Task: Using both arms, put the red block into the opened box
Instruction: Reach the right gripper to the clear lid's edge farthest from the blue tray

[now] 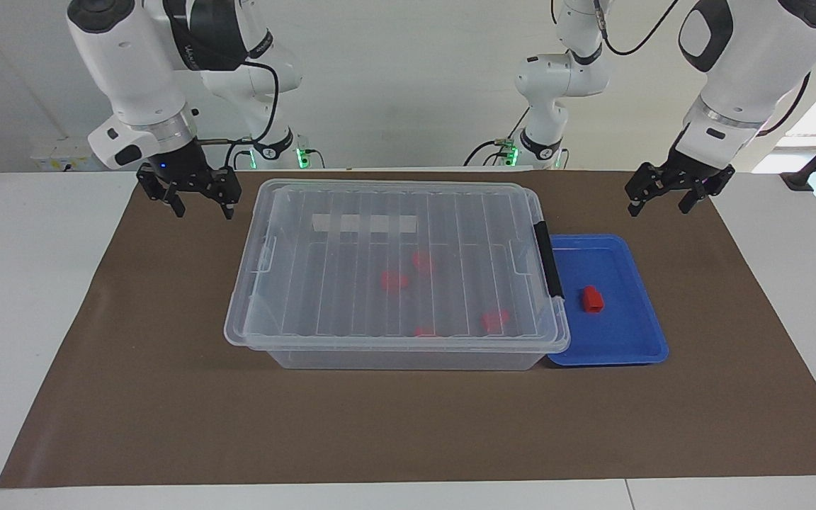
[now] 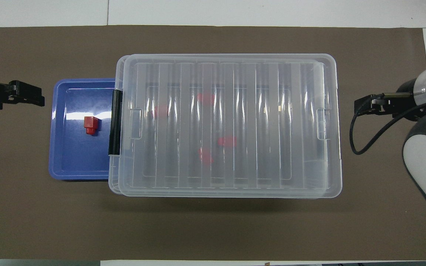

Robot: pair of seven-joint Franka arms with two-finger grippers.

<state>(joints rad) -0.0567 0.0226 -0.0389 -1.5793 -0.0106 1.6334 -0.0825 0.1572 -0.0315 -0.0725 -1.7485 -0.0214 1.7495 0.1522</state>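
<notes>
While lidded, the box point(image 1: 394, 273) sits mid-counter; red block point(image 1: 593, 299) lies in the blue tray point(image 1: 635, 347) beside it.
Left gripper point(image 1: 664, 199) and right gripper point(image 1: 201, 206): fingers wide, empty, over the mat beside the box.

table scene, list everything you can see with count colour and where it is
brown table mat: one, brown, covering most of the white tabletop.
large clear plastic storage box: one, see-through with ribbed lid on and black latch handle, mid-mat.
red blocks inside the box: at least four, red, blurred through the lid.
shallow blue plastic tray: one, blue, beside the box toward the left arm's end.
small red plastic block: one, red, in the tray.
right gripper: black, jaws open, over the mat beside the box's corner.
left gripper: black, jaws open, over the mat, waiting.
</notes>
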